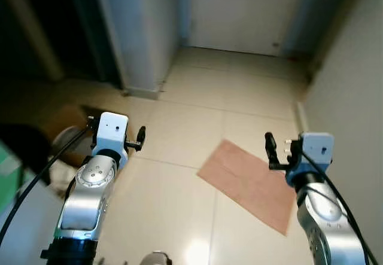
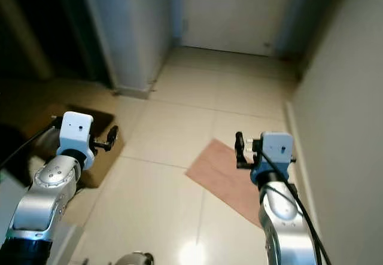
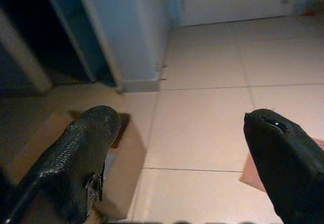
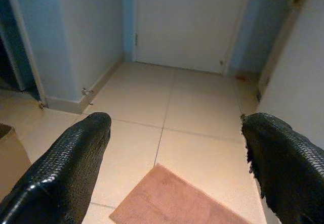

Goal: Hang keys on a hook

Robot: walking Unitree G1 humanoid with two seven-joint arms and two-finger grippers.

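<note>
Left eye view: left end effector [image 1: 141, 138] and right end effector [image 1: 270, 152] hover apart, empty, over the floor [image 1: 197, 97]. Keys and hook unseen; walking on risks snagging the mat [image 1: 248, 184].

Home hallway / entry corridor. Glossy beige tiled floor [image 1: 179, 205], narrow passage between a pale blue wall [image 1: 140, 32] and a white wall [image 1: 353, 91], closed white door [image 4: 187, 21] at the far end, small pinkish floor mat [image 1: 251, 184], cardboard box [image 2: 90, 151] beside a dark doorway [image 3: 45, 37].
</note>
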